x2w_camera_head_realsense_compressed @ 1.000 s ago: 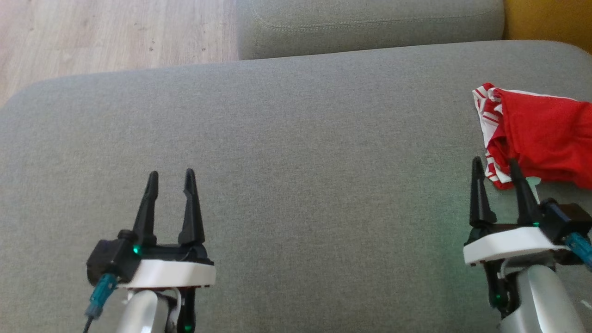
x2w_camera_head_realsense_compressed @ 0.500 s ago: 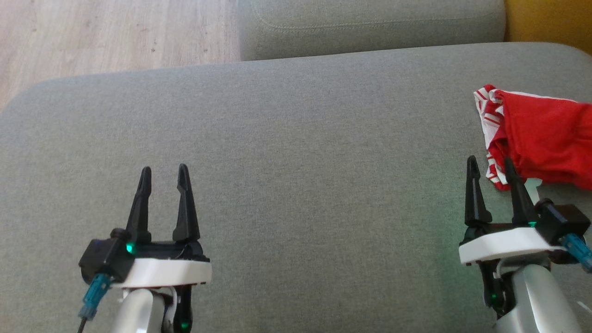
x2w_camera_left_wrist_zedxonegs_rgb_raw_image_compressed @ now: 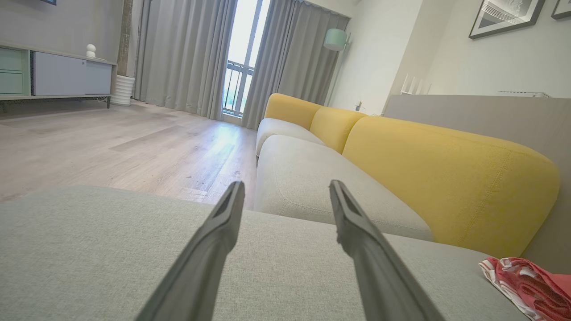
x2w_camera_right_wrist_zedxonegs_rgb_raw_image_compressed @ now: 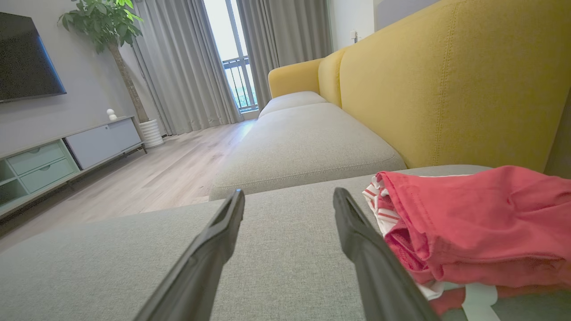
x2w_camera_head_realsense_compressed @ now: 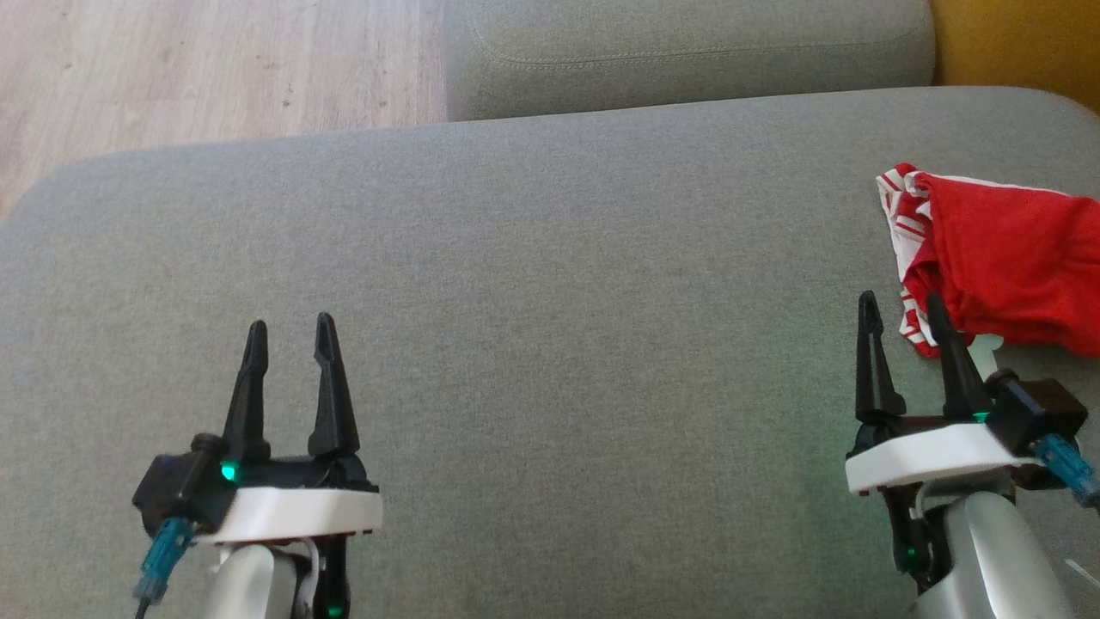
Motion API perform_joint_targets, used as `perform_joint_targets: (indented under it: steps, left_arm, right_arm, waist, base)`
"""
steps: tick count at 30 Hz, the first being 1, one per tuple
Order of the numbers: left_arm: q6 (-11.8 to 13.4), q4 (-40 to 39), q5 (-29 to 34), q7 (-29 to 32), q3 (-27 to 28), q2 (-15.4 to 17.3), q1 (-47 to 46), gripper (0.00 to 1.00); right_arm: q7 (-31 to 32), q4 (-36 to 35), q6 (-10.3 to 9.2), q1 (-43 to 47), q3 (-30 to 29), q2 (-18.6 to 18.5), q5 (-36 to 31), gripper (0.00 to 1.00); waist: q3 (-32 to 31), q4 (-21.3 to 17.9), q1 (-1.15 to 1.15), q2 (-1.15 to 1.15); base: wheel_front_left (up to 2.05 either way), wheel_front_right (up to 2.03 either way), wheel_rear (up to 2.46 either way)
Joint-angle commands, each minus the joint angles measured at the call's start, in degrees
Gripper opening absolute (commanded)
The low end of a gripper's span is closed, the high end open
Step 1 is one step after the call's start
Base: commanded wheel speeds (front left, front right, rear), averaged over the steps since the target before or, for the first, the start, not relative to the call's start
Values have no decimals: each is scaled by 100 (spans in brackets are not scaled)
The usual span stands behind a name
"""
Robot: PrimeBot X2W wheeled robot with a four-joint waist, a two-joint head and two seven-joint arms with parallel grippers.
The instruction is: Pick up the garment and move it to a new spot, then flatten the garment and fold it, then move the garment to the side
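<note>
Left gripper (x2w_camera_head_realsense_compressed: 290,322) and right gripper (x2w_camera_head_realsense_compressed: 901,298), both wide open and holding nothing, over a grey sofa seat (x2w_camera_head_realsense_compressed: 550,258).
They sit at the lower left and lower right of the head view, fingers pointing up the frame. The red garment (x2w_camera_head_realsense_compressed: 1005,258), with red-and-white striped trim, lies folded on the seat at the right edge, just beside the right gripper's fingers; whether they touch cannot be told.

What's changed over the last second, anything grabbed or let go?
The left gripper and the right gripper have both slid slightly to the left in the head view, the left one more. Nothing taken or released. Both stay open; the red garment lies unmoved on the right of the sofa cushion.
</note>
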Motion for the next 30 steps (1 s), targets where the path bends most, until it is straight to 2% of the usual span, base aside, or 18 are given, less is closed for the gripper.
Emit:
perform_joint_targets:
  steps: [1,5,6,10,30]
  left_arm:
    - [15,-202,-34,-29,205,22,-105,100]
    - [21,-223,-77,-29,220,22,-94,100]
    - [6,-3,-49,0,22,0,1,0]
    - [6,366,-60,4,14,-1,154,0]
    - [-77,393,-1219,322,213,23,116,0]
  right_arm:
    - [-64,-171,-4,-139,174,-6,36,100]
    - [-57,-177,-4,-132,209,-6,13,100]
    - [1,4,0,1,57,1,14,0]
    - [13,360,0,161,60,14,22,0]
    - [344,222,-1,174,-40,11,1310,0]
  waist:
    - [-5,-4,0,0]
    - [-5,-8,0,0]
    - [-6,-9,0,0]
    - [-8,-9,0,0]
    - [-53,-16,0,0]
  base:
    - [0,0,0]
    - [0,0,0]
    - [0,0,0]
    - [0,0,0]
    - [0,0,0]
